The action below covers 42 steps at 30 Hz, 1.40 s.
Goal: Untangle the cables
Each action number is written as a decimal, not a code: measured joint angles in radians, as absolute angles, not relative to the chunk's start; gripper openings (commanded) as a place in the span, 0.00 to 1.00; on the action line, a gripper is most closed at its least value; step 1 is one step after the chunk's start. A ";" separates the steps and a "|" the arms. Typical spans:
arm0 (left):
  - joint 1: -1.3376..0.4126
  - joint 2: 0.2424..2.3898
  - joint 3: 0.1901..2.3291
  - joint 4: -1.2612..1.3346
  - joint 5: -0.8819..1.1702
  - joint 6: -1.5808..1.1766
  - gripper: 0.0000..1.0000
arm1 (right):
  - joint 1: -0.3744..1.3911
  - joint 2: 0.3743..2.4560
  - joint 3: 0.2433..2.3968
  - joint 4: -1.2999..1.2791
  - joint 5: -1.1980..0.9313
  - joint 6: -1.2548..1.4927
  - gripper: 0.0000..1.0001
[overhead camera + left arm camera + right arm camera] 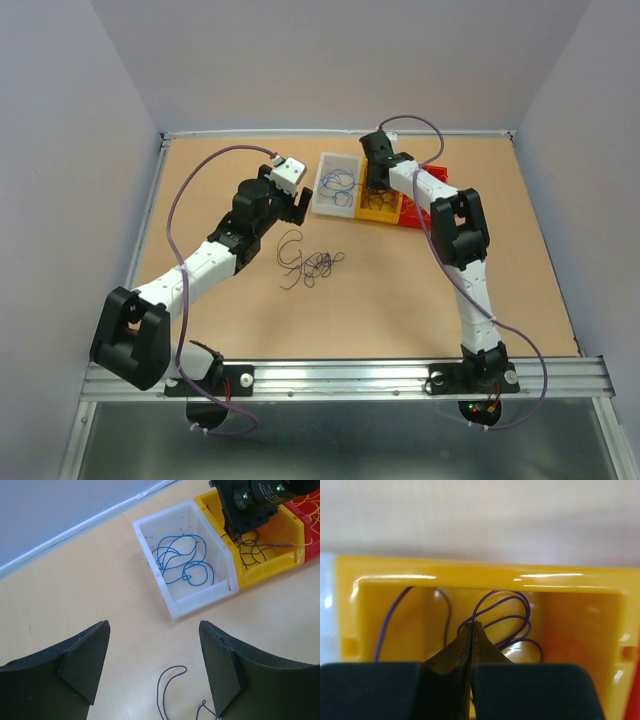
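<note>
A loose tangle of dark purple cables (310,263) lies on the table in front of the bins; one of its loops (167,685) shows below my left gripper's fingers. My left gripper (154,624) hangs open above the table, short of the white bin (195,605), with nothing between its fingers. Blue cables (180,560) lie curled in that bin. My right gripper (472,625) reaches down into the yellow bin (480,575), shut, with a purple cable (505,605) looping up from its pinched tips. More purple cables (250,550) lie in this bin.
A red bin (312,545) holding yellow-orange cables (307,505) stands right of the yellow one. The three bins sit in a row at the back of the table (200,200). A raised rim and grey walls border the table.
</note>
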<state>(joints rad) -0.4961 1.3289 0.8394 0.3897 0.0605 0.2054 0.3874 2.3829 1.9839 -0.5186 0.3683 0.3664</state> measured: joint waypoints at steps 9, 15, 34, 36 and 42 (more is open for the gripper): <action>-0.506 1.342 0.865 0.329 0.048 0.241 0.92 | 0.389 2.273 1.842 -0.458 0.358 0.355 0.34; -0.511 1.340 0.859 0.286 0.048 0.281 0.97 | 0.389 2.129 1.768 -0.434 0.356 0.335 0.83; -0.376 1.360 0.816 0.128 0.141 0.375 0.95 | 0.664 1.569 1.013 -0.070 0.025 0.240 0.81; -0.369 1.387 0.816 0.097 0.157 0.382 0.93 | 0.681 1.564 0.975 -0.036 -0.018 0.233 0.82; -0.358 1.481 0.859 0.024 0.226 0.389 0.83 | 0.711 1.646 0.960 0.054 -0.089 0.229 0.82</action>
